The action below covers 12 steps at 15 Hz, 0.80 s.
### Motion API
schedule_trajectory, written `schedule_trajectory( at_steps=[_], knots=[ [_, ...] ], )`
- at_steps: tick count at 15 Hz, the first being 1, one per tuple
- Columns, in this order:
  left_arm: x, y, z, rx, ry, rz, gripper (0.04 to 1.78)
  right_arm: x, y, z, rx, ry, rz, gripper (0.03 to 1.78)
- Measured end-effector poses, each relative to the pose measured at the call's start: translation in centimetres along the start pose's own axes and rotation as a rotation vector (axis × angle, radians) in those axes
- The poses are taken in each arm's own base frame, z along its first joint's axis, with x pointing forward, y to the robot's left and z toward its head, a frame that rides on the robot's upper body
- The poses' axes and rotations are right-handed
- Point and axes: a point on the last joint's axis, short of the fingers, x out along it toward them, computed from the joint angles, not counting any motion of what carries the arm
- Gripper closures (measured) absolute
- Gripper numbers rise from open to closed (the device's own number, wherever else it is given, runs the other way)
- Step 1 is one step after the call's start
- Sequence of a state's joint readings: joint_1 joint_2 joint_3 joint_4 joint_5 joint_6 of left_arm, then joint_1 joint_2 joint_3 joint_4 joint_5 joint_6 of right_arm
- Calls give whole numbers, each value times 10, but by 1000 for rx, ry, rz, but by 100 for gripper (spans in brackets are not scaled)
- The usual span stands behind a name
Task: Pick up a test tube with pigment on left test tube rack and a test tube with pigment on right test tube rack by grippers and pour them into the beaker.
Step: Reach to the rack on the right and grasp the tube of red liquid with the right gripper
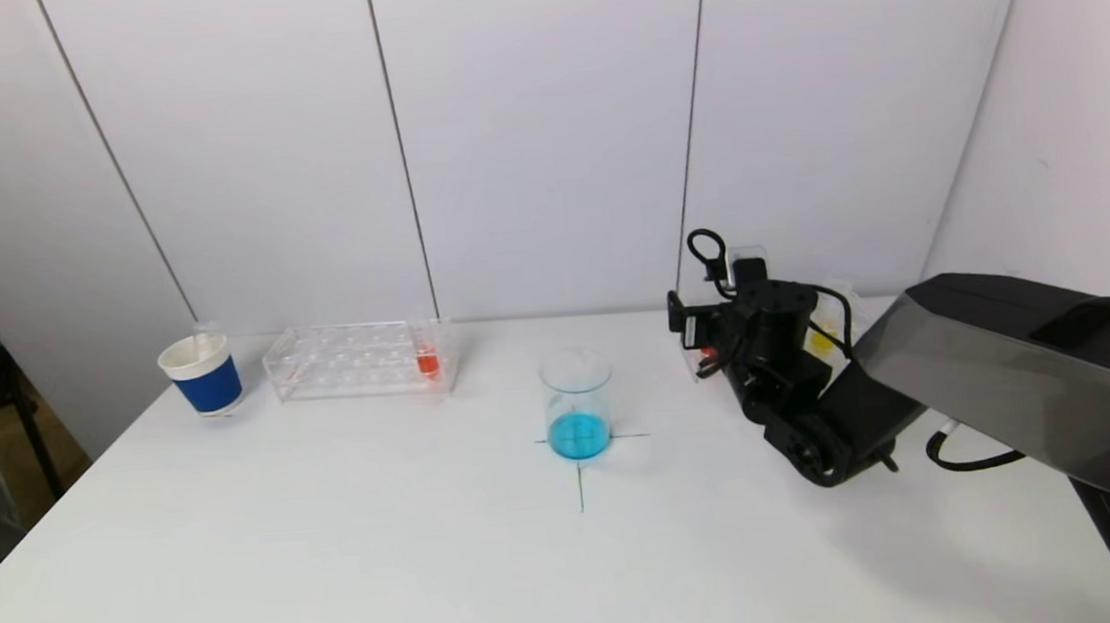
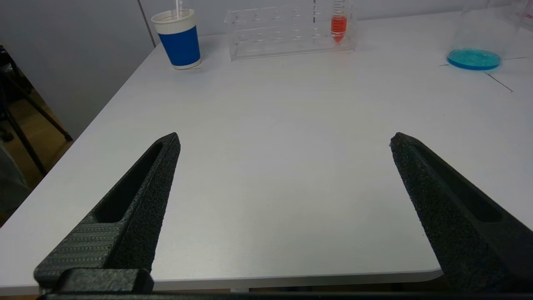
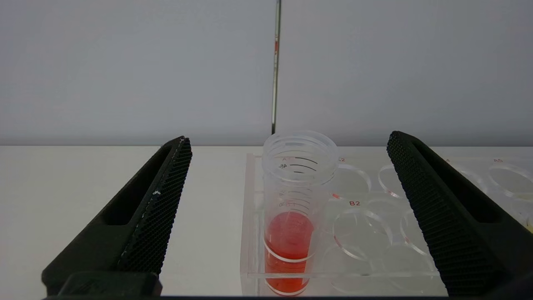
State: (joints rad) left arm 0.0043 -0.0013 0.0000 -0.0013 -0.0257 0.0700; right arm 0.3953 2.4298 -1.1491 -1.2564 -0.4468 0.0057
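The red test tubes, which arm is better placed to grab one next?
Right, probably. The right end effector is open and lined up with the red tube in the right rack; the left end effector is far from its rack.

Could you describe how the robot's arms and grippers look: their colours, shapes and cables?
The right arm has a smooth grey shell over black joints, with looped black cables near its wrist. The right gripper has two long, tapered black fingers with a fine grid texture. The left gripper has the same wedge-shaped black fingers, roughly grained, each with a hollow slot.
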Motion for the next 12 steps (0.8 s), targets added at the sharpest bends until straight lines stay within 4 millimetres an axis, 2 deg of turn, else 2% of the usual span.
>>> schedule_trajectory(
  at_steps=[12],
  knots=[
    [0, 0, 0, 0, 0, 0, 6, 2, 0, -2, 1, 0, 3, 10]
  ],
)
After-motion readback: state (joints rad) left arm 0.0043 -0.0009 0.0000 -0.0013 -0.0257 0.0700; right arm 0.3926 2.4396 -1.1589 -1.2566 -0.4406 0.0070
